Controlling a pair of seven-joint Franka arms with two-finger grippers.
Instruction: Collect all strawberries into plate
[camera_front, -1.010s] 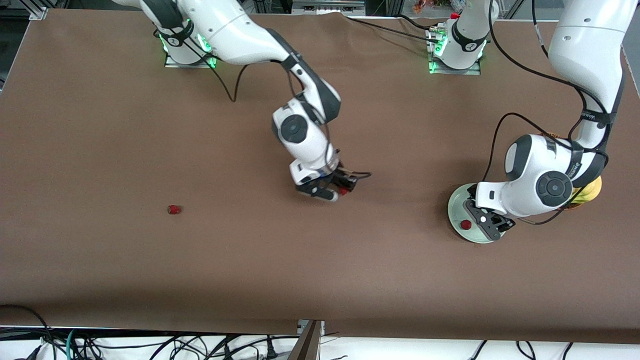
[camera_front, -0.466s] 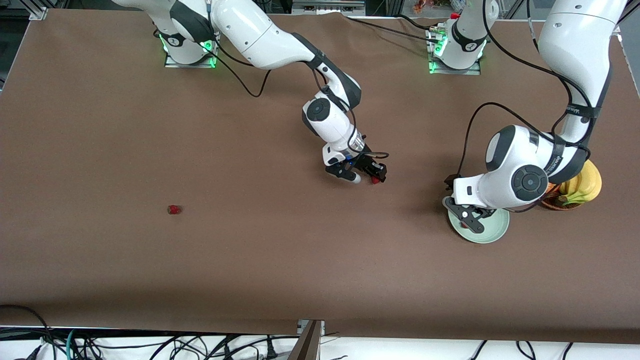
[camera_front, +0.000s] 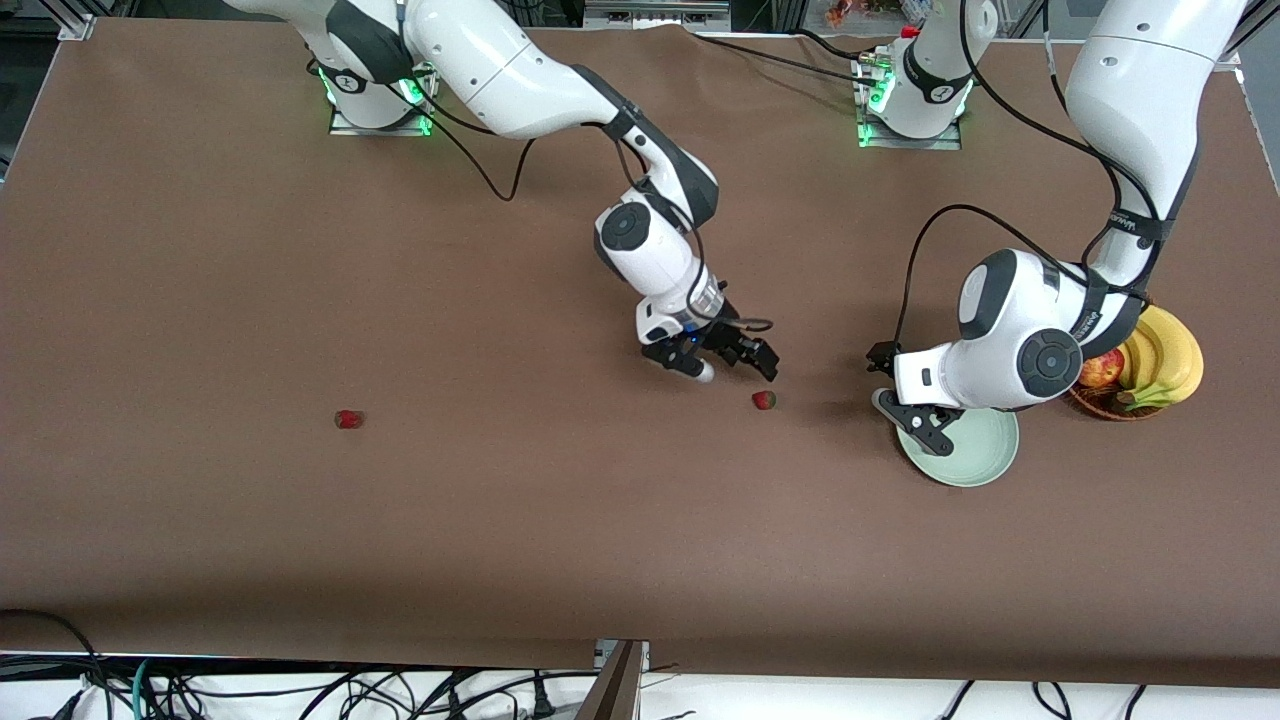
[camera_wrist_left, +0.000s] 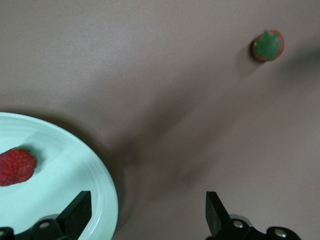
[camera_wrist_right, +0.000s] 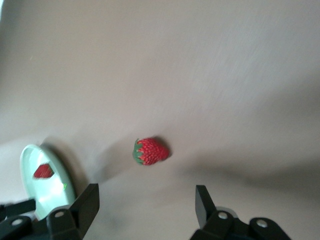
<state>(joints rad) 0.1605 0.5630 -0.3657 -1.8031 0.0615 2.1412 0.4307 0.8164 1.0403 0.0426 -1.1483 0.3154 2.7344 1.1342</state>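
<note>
Right gripper (camera_front: 733, 365) is up over bare table mid-span, jaws spread wide with nothing between them in the right wrist view. One strawberry (camera_front: 764, 400) lies loose on the cloth just beside it, toward the left arm's end and well short of the plate (camera_front: 985, 455). Left gripper (camera_front: 915, 420) hangs over the plate's rim on the side facing that berry, fingers fully apart, also empty. A second strawberry (camera_wrist_left: 16, 166) already sits in the plate (visible only from the wrist cams; the left arm blocks it from the front). Third strawberry (camera_front: 348, 419) is alone well off toward the right arm's end, untouched. So one of three is in, by my read. Risks from here: the mid-table berry is small and rounded and lies on its side, so a pinch that lands off-centre could squirt it away or roll it on the cloth. The left gripper is above the plate edge, and a low sweep toward the berry could clip the rim, shove the plate or tip the berry out. Both arms are converging on the same patch, so a collision is possible if both go for it. The fruit basket (camera_front: 1105, 400) sits right by the left arm's elbow.
</note>
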